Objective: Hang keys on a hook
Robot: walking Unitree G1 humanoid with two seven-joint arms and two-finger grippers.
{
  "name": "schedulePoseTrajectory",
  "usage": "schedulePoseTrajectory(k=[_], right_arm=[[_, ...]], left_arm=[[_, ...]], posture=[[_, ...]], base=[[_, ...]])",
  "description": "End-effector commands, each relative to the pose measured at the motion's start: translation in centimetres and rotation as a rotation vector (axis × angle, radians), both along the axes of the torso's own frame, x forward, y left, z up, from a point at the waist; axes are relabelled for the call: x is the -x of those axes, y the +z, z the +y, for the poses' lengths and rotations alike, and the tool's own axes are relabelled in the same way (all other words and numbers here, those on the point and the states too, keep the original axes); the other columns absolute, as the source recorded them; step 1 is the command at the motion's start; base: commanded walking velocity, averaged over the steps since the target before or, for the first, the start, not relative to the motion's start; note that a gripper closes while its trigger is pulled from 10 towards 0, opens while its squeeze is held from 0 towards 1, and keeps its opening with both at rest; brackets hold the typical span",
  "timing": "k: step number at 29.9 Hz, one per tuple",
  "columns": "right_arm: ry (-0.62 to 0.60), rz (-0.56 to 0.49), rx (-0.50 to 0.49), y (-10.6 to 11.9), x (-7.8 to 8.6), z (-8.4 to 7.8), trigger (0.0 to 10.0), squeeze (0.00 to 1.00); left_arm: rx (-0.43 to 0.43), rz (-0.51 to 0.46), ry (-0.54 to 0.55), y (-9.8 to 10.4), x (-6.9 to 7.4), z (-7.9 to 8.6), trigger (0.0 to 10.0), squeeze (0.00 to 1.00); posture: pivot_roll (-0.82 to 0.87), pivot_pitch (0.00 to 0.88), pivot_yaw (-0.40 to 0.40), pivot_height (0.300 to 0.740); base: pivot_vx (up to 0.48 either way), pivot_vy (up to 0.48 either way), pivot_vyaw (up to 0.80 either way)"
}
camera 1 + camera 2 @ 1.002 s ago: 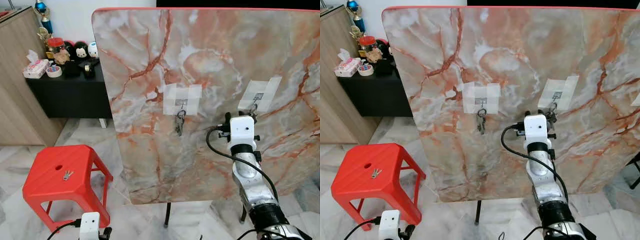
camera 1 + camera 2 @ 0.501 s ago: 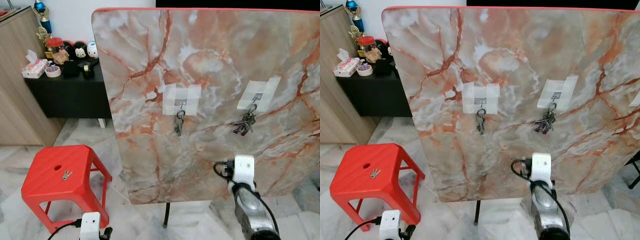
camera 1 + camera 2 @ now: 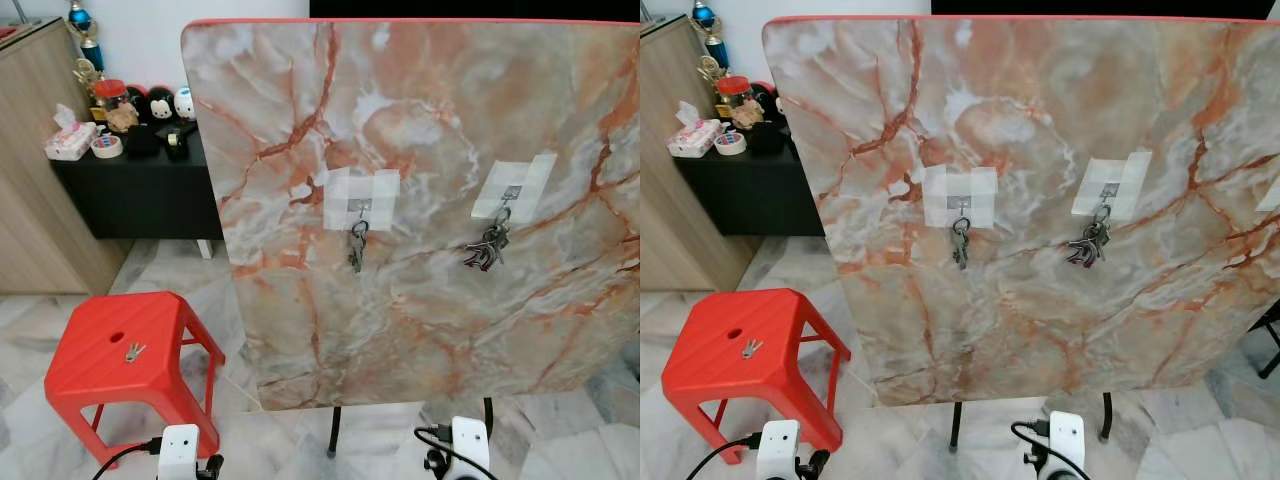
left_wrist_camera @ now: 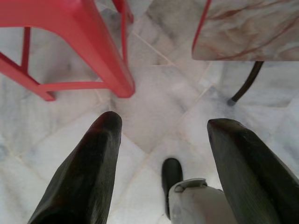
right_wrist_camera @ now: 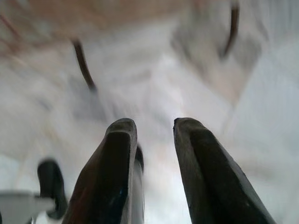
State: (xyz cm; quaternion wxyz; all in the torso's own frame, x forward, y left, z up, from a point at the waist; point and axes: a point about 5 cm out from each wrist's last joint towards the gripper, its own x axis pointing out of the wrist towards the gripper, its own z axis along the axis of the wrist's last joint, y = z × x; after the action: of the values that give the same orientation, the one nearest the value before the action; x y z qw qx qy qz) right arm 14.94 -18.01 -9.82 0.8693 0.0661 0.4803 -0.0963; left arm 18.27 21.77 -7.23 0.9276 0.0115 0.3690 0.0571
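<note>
**Left eye view: right arm lowered, key bunch left hanging on the right-hand hook**

Left eye view, with the wrist views alongside. A second ago we had our right gripper (image 5: 154,140) raised against the marbled board (image 3: 430,150) at the right-hand taped hook (image 3: 512,192), hiding what hung there; half a second ago the arm had dropped below it; now its wrist sits at the bottom edge of the frame. The bunch of keys (image 3: 487,248) hangs free from that hook, touching nothing but the hook and the board face. We read this as the hanging step done: the keys bear on the hook without our support.

Right wrist view, blurred by motion: the two black fingers stand a little apart with pale floor between them, released and carrying nothing. Left wrist view: our left gripper (image 4: 163,140) hangs idle near the floor beside the stool leg, fingers spread wide, also empty.

A second set of keys (image 3: 357,246) hangs from the left taped hook (image 3: 360,207). A small set of keys lies on the seat of the red stool (image 3: 90,375), well apart from the board. If it belongs to the task, it is the one item not yet hung
</note>
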Motion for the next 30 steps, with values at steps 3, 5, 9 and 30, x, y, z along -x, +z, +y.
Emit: schedulePoseTrajectory(k=[3, 5, 9, 30], right_arm=[[-0.070, 0.043, 0.010, -0.4, 1.2, -1.1, 10.0, 0.00], [-0.077, 0.035, 0.011, -0.3, 1.0, -1.3, 10.0, 0.00], [-0.057, 0.030, 0.020, -0.3, 1.0, -1.3, 10.0, 0.00], [0.038, 0.007, -0.011, 0.4, -1.1, -1.0, 10.0, 0.00]], left_arm=[[-0.014, 0.045, -0.018, -0.3, 0.6, 0.4, 10.0, 0.00], [-0.013, 0.050, -0.019, -0.4, 0.7, 0.4, 10.0, 0.00], [-0.011, 0.057, -0.022, -0.4, 0.7, 0.4, 10.0, 0.00], [0.007, 0.094, 0.032, -0.8, 1.2, 0.4, 10.0, 0.00]], posture=[[0.04, 0.000, -0.006, 0.740], [0.04, 0.000, -0.004, 0.740], [0.04, 0.000, -0.007, 0.740], [0.06, 0.000, -0.029, 0.740]], base=[[0.000, 0.000, 0.00], [0.000, 0.000, 0.00], [0.000, 0.000, 0.00], [0.000, 0.177, 0.11]])
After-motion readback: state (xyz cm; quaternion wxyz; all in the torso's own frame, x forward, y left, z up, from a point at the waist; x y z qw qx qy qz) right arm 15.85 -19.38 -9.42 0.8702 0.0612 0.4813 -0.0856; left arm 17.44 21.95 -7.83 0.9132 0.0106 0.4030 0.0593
